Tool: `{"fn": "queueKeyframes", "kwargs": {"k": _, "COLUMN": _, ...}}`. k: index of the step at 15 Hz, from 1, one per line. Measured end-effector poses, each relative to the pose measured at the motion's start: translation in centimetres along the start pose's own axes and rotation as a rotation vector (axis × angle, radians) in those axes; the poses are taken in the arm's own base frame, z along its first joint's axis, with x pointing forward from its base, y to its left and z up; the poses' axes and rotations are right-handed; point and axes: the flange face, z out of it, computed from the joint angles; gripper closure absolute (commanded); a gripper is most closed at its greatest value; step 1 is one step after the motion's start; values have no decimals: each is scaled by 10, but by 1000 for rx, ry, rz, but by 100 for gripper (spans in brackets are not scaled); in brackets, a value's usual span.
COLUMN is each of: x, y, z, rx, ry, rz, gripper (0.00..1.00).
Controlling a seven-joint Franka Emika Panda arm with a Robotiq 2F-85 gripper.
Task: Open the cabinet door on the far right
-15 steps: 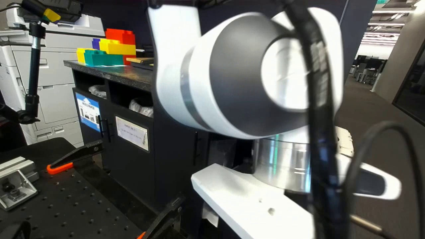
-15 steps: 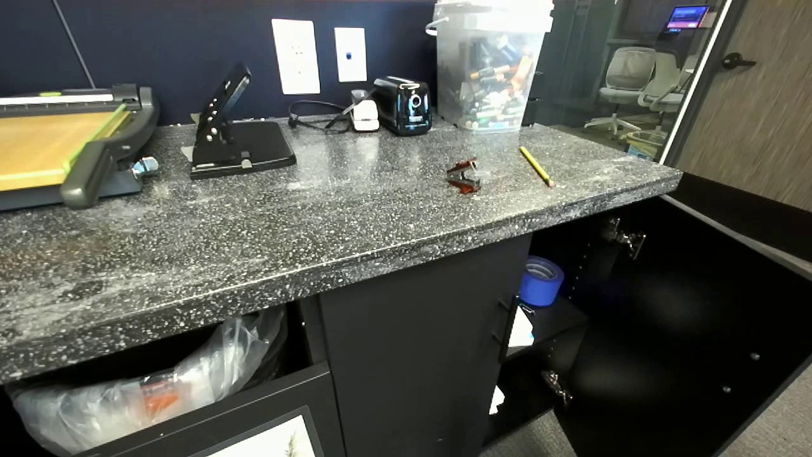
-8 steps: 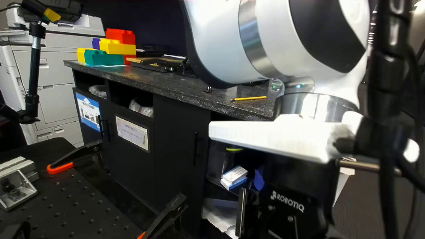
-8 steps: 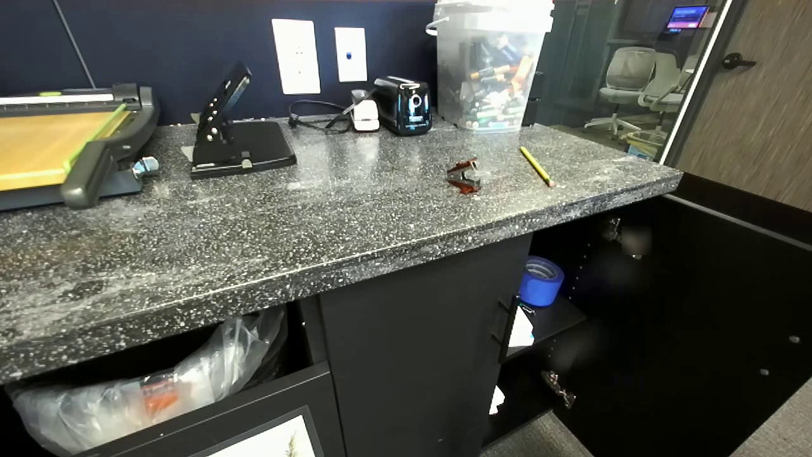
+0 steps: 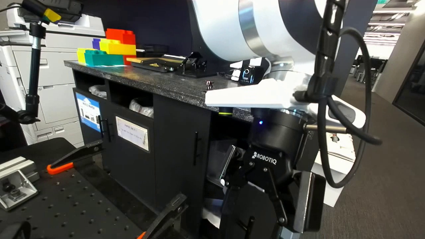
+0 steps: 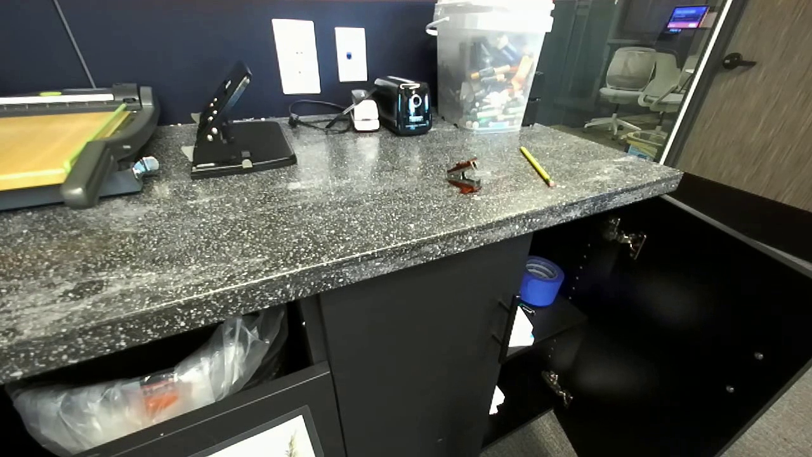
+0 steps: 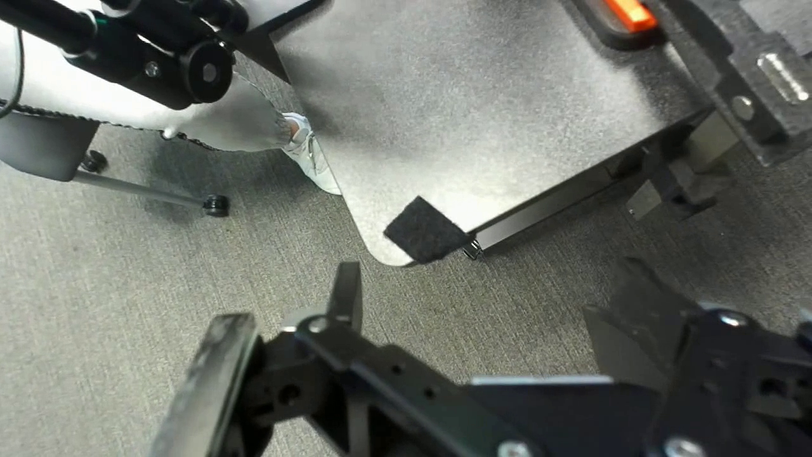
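Observation:
The far-right cabinet door [image 6: 691, 317] stands swung wide, its dark inner face and metal hinges showing in an exterior view. Behind it the shelves hold a blue tape roll [image 6: 541, 285] and white papers. My gripper [image 5: 269, 182] hangs pointing down before the cabinet opening in an exterior view, hiding much of that area. Its fingers are spread. Only carpet appears between the fingertips of the gripper [image 7: 485, 304] in the wrist view. Whether the gripper touches the door cannot be told.
Left of the opening is a closed black door [image 5: 177, 149] with a bar handle [image 5: 196, 149]. The speckled countertop [image 6: 304, 216] overhangs both. A black clamp [image 5: 169, 212] juts from the perforated table [image 5: 76, 202]. A person's shoe [image 7: 311, 155] shows beside the table.
My gripper has come into view, then risen and shifted left in an exterior view. The far-right door swung wider about half a second ago, then came back to roughly its earlier angle.

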Motion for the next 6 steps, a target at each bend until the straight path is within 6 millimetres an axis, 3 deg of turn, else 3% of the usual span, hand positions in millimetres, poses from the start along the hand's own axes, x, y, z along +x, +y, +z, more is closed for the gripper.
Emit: {"fn": "queueKeyframes", "kwargs": {"k": 6, "x": 1, "y": 4, "z": 1, "rx": 4, "ry": -1, "rz": 6, "gripper": 0}}
